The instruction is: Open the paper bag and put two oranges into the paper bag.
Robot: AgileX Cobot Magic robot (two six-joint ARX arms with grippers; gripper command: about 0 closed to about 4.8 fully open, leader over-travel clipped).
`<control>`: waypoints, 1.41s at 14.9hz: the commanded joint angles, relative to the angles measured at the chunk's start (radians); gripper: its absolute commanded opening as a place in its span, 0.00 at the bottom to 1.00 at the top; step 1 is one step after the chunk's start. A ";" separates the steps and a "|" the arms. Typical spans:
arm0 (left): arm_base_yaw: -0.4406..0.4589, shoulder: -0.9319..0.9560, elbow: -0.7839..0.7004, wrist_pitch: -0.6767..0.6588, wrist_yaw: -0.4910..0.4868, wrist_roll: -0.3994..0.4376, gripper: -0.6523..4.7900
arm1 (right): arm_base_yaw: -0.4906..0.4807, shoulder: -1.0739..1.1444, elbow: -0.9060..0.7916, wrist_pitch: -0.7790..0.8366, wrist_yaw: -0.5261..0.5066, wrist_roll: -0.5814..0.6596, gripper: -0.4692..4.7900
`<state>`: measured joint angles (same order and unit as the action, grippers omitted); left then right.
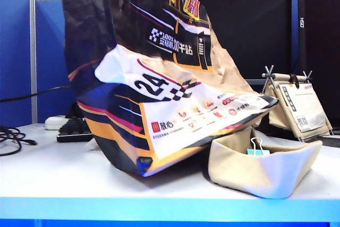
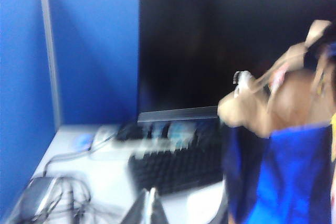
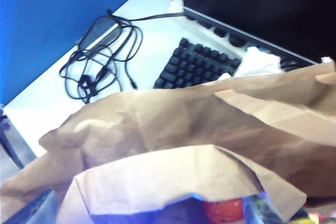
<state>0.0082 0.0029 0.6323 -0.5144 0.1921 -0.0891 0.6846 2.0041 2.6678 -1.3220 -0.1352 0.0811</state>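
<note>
Paper bag point(image 1: 159, 94): glossy printed outer skin, heavily crinkled; inside matt brown kraft paper point(image 3: 173, 124), creased. Beside the bag, tray point(image 1: 265, 168) of beige cloth, soft, matt, with a metal-wire binder clip point(image 1: 258, 147). Counter point(image 1: 64, 179): smooth, pale, slight sheen. Behind the bag, keyboard point(image 3: 197, 66): black matt plastic.

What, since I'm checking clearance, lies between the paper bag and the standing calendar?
Exterior view: a beige fabric tray with a binder clip, between paper bag and calendar. The shut left pincer shows only in its wrist view.
</note>
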 commanded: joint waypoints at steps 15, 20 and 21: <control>0.001 0.055 -0.108 0.053 0.129 0.010 0.12 | 0.569 -0.480 0.001 0.021 0.565 -0.171 0.34; 0.000 0.055 -0.116 0.121 0.171 0.002 0.12 | 1.282 -0.577 -0.164 -0.064 1.587 0.021 0.34; 0.000 0.056 -0.116 0.122 0.175 0.002 0.12 | 1.381 -0.587 -0.262 -0.064 1.778 0.026 0.34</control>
<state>0.0086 0.0570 0.5140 -0.4076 0.3561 -0.0837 2.0270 1.4174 2.4489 -1.3880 1.4998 0.0952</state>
